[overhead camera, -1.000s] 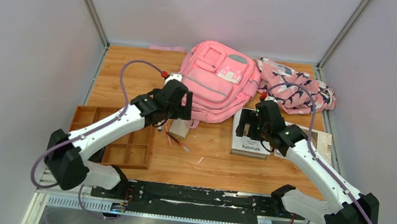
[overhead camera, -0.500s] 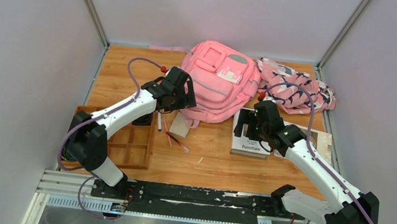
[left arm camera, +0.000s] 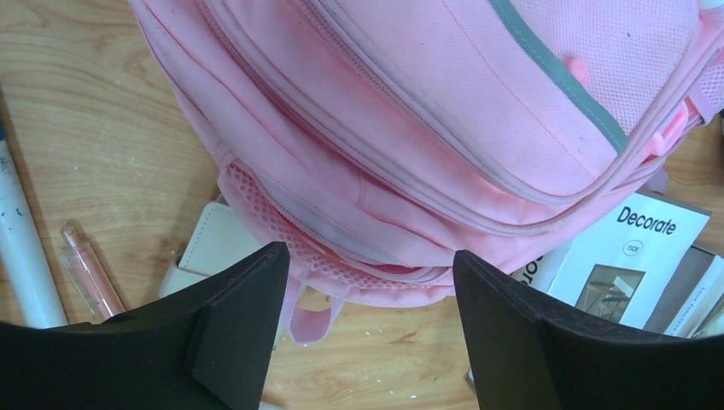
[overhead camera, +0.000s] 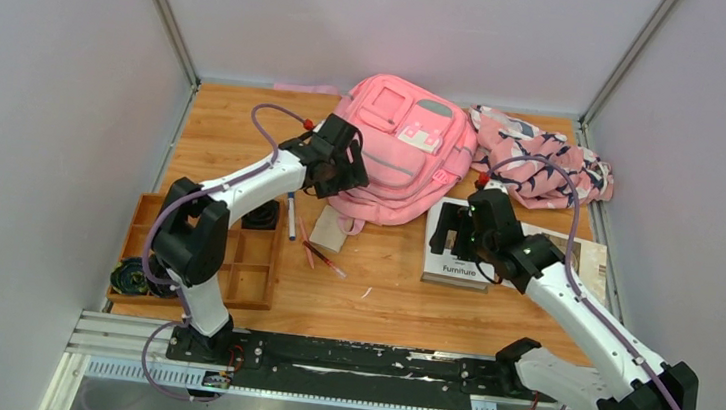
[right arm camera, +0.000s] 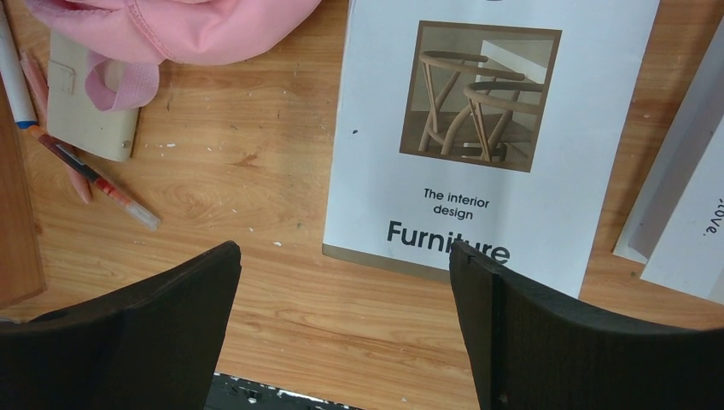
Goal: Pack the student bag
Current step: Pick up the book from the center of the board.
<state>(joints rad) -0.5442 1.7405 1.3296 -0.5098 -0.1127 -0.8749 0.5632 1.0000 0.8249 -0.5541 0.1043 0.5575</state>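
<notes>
Jaws, left: we find the left gripper [overhead camera: 347, 166] parted wide with nothing clasped. In its wrist view the black fingers [left arm camera: 230, 333] frame the bag's near edge; we cannot tell whether they touch the fabric.
Jaws, right: we note the right gripper [overhead camera: 454, 236] spread as well, holding nothing, hanging over the Furniture book [right arm camera: 478, 128].
Student bag: we place the student bag [overhead camera: 400, 148] flat at the far middle of the table [overhead camera: 380, 302], front pockets up, grey trim and square patch showing.
Left arm: it reaches forward to the bag's near left corner.
Right arm: it bends inward over the book, well short of the bag.
Beige case: we see the beige case [overhead camera: 328, 232] partly under the bag's near edge, with a pink loop [right arm camera: 119, 85] lying across it.
Pens: a white marker [overhead camera: 290, 220] lies just beside the wooden tray [overhead camera: 242, 272]; an orange pen [overhead camera: 324, 259] lies slantwise nearer the arms.
Furniture book: it lies face up, its far end close to the bag's near right edge.
Decorate cover: we read "Decorate" on a white cover [left arm camera: 636, 256] in the left wrist view, just beside the bag's edge.
Patterned cloth: the patterned cloth [overhead camera: 543, 167] lies crumpled at the far right, right beside the bag.
Other books: pale covers [overhead camera: 586, 252] lie to the right of the Furniture book.
</notes>
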